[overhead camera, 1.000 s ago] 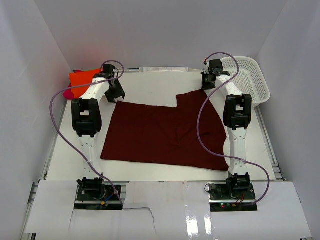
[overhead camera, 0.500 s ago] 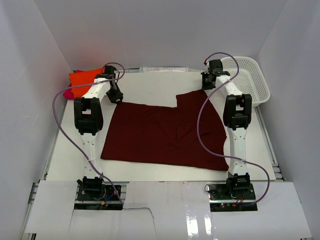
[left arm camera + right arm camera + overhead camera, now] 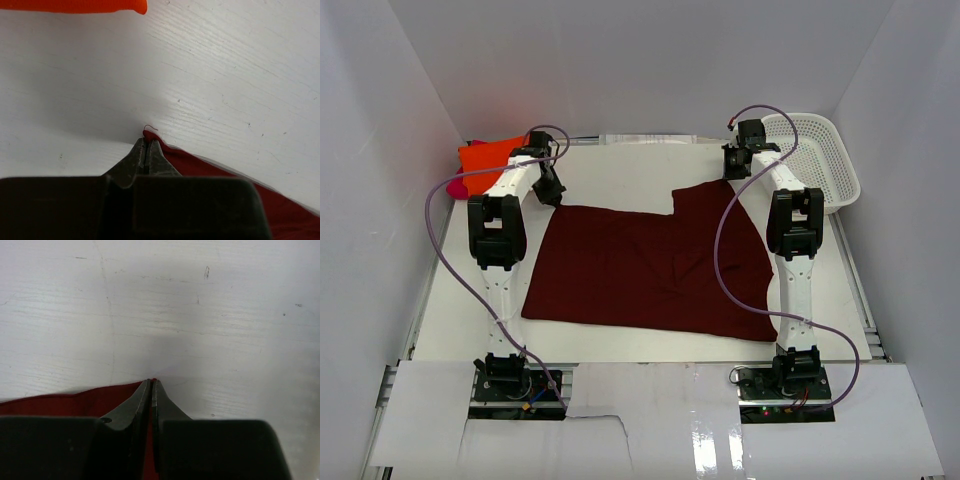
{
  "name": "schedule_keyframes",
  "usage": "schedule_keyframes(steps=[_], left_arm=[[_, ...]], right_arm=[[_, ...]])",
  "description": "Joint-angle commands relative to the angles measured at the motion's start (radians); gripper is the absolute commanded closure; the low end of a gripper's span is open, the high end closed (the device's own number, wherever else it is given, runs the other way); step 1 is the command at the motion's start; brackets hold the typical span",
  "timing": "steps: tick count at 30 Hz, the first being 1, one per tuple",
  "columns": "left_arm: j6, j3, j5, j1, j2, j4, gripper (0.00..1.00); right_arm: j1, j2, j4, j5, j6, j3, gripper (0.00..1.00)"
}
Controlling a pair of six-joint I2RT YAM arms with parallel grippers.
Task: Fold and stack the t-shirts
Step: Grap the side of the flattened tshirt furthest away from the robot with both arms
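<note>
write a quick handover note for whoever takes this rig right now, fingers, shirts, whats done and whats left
Left gripper: fingers shut, pinching the far-left corner of the maroon shirt.
Right gripper: fingers shut on its far-right corner.
The maroon shirt lies mid-table, folded in half lengthwise. The orange shirt sits in the far-left corner on top of the pink shirt; I cannot tell how well they are folded. The white basket stands at the far right.
Done: maroon shirt folded in half and gripped at both far corners.
Left: finish folding it, then stack it with the other two.
</note>
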Motion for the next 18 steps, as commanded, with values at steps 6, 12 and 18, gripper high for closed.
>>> schedule_keyframes(steps=[6, 12, 18], left_arm=[[0.010, 0.033, 0.010, 0.011, -0.007, -0.006, 1.00], [0.008, 0.036, 0.030, 0.012, -0.026, 0.012, 1.00], [0.011, 0.041, 0.038, 0.011, -0.060, 0.025, 1.00]], right_arm=[[0.007, -0.049, -0.048, -0.035, -0.008, 0.025, 0.92], [0.001, -0.073, -0.033, -0.038, -0.003, 0.045, 0.92], [-0.014, -0.136, -0.031, -0.066, 0.009, 0.039, 0.92]])
